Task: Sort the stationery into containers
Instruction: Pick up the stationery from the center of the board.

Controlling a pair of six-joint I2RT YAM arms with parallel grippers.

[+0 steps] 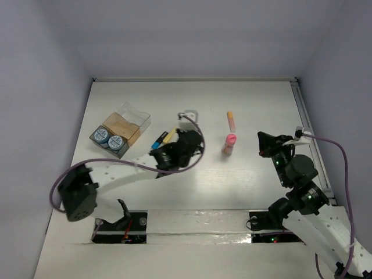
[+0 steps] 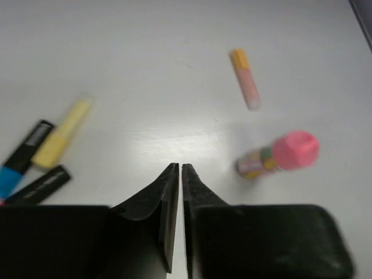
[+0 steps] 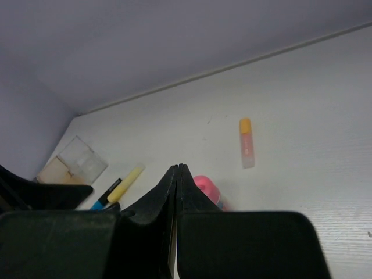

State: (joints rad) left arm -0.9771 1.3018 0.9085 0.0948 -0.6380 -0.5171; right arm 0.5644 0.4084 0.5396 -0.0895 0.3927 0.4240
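Pale grey walls close in a white desk with a faint wood grain. At its left I see a clear box with a tan inside. A smaller greyish box joins its near side and holds two blue-and-white discs side by side, their printed tops too small to read. Just right of the boxes three highlighters lie on the desk: one yellow, one black-bodied and blue-capped, and a black-bodied third whose cap the frame edge cuts off. The lettering on their bodies is blurred. Mid-desk stands a pink-capped bottle with a colourful label I cannot read. An orange-capped pink tube lies just beyond it, not touching. My left fingers are slightly apart and empty, between the highlighters and the bottle. My right fingers are closed and empty, raised at the right and pointing toward the bottle.
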